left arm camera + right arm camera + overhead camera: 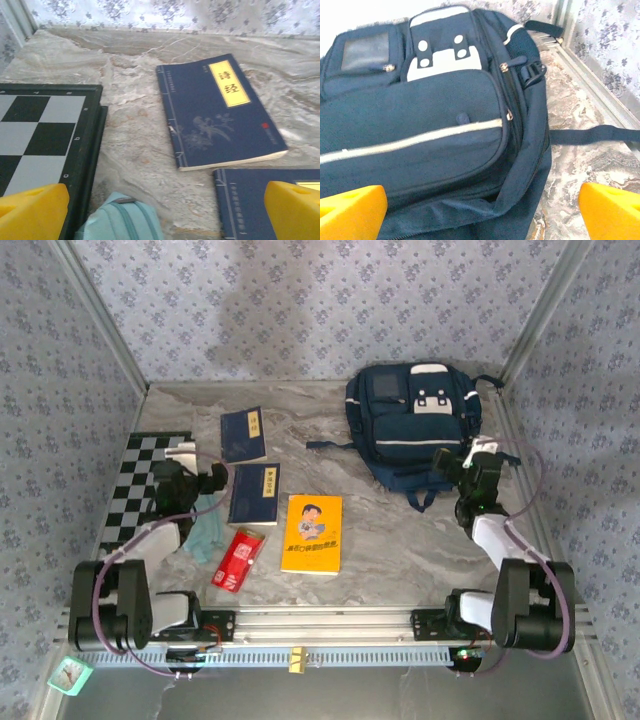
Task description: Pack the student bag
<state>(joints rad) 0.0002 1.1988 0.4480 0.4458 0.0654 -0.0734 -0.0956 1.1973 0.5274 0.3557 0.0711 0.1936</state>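
Student bag (415, 425) lies flat at the far right of the table (400, 550), its long axis running near to far and its white buckle patch toward the back wall. It is navy with a white stripe and dark straps. Right gripper (482, 462) gapes at its near edge; left gripper (213, 478) gapes too.

Left wrist: a navy booklet (220, 112) lies ahead.

Right wrist: the bag's white-striped front pocket (410, 145) lies closest.
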